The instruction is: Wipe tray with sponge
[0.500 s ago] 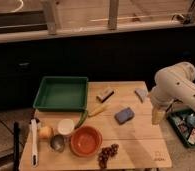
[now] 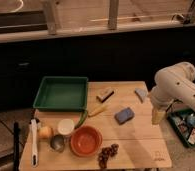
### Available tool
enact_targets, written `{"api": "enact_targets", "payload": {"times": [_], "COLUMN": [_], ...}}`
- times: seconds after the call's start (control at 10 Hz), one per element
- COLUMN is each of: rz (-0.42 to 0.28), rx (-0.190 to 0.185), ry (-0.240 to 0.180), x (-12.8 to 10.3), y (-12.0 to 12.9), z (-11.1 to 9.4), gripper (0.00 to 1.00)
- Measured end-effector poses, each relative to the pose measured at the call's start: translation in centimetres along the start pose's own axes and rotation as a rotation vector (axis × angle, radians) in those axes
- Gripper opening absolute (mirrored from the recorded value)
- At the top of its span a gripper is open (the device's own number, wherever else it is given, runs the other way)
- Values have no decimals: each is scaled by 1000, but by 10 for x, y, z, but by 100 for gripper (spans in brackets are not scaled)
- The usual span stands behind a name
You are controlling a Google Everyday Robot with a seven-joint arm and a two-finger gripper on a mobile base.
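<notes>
Sponge [image 2: 124, 115] comes first, because it is not picked up yet and the job is to wipe. The blue-purple pad lies flat on the wooden table [image 2: 141, 145]. It is near the gripper [image 2: 157, 116], on the side of it that faces the tray [image 2: 61, 107]. The gripper hangs well above the table, by its edge, at the end of the fat white arm [image 2: 176, 85]. I cannot tell if it is spread apart or pressed together. The green tray sits well past the sponge, much farther from the gripper.

To do this step well, the gripper should move over until it is right above the sponge. Then it should go straight down and pinch the pad across its short side. The pad looks soft, so a gentle squeeze should do. The gripper should keep off the grey wedge [image 2: 141, 94], which is close to it and a bit farther back on the table. The orange bowl [image 2: 86, 140] and the grapes [image 2: 107, 152] sit past the sponge too, so a low swing could bump them.

Next to half a second ago, almost nothing is different. The gripper, the sponge and the tray all look to be in the same spots.
</notes>
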Motion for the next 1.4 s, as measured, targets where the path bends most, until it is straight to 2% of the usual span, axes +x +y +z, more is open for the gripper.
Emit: {"api": "enact_targets", "payload": {"times": [0.4,0.8,1.1,1.4], "rz": [1,-34,-42,-56], "rx": [-1,-17,-21,-34], "ry": [0,-12,-22,-41], "x": [0,-51,-55,-74], "y": [0,-11,-16,-19], "z": [1,37,48,77], "gripper": [80,80,80,80]}}
